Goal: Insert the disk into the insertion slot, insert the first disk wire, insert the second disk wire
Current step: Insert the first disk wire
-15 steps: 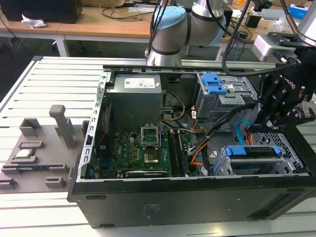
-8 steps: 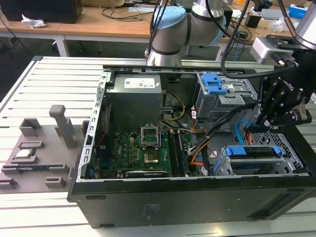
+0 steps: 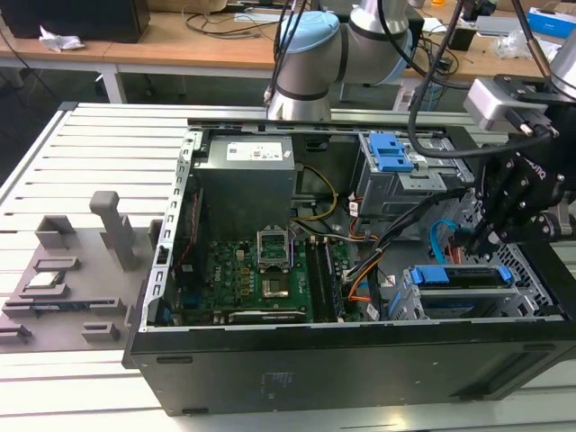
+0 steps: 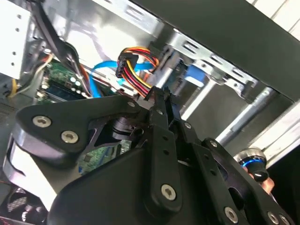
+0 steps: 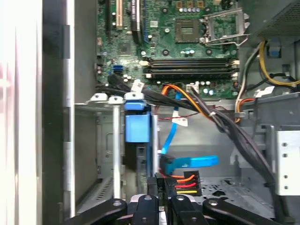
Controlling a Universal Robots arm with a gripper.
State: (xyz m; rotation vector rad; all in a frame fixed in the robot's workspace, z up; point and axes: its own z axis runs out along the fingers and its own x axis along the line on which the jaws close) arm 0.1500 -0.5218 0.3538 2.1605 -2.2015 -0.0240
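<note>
The gripper is clenched on the multicolour wire plug, holding it square to the disk, which sits in the slot.

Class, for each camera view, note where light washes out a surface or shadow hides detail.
Exterior view: the black computer case has a dim, shadowed outer wall. First wrist view: the pale surface beside the case is washed out white; the green motherboard is evenly lit. Second wrist view: the grey metal panel glares white; the black gripper looks dark against it.
</note>
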